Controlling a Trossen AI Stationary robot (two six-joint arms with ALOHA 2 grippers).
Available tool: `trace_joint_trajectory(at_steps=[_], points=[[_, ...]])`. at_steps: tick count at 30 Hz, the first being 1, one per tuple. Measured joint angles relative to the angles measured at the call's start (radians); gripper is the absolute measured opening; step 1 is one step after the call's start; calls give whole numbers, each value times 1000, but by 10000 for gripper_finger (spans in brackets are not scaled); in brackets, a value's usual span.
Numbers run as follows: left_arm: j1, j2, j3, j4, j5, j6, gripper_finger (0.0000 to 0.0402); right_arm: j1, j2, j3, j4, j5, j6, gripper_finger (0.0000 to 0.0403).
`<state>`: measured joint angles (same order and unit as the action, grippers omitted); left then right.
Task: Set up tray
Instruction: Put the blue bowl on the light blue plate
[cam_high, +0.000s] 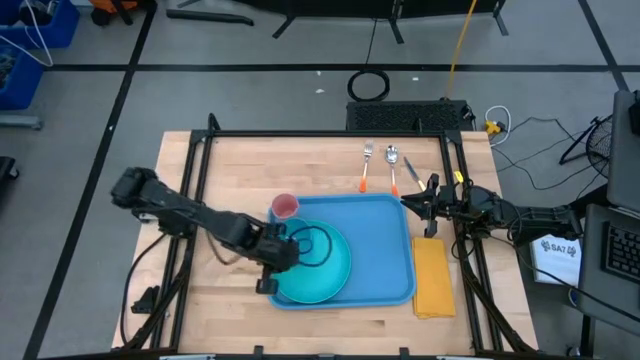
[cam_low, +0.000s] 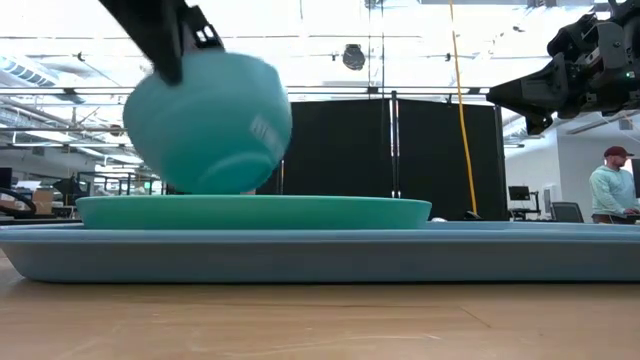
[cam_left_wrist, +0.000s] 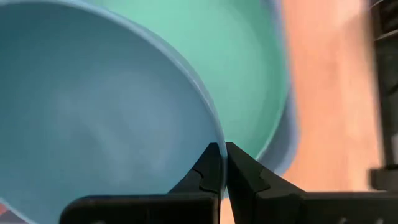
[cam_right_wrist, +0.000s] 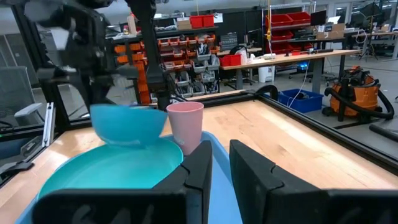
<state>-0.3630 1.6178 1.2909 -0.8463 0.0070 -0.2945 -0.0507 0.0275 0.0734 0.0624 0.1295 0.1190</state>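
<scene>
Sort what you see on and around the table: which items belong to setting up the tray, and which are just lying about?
Belonging to the job: tray, plate, bowl held by left gripper, pink cup, fork, spoon, yellow napkin.
Lying about: coiled cable, floor cables.

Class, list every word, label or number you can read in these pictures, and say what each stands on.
"SA7": on a white sheet beside the table's right edge; its smaller print is too small to read.
White lettering on the turquoise bowl: too blurred to read.
No other text can be read.
</scene>
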Motion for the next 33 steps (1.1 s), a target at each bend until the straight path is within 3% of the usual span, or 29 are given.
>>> trace_joint_trajectory(at_steps=[11,21,33], points=[[22,216,131,-27,124,43,7,0,0,0,0,0,0,47],[28,231,136,25,155,29,40,0,0,0,0,0,0,47],[56,230,136,155,173,76,47,0,0,0,0,0,0,47]])
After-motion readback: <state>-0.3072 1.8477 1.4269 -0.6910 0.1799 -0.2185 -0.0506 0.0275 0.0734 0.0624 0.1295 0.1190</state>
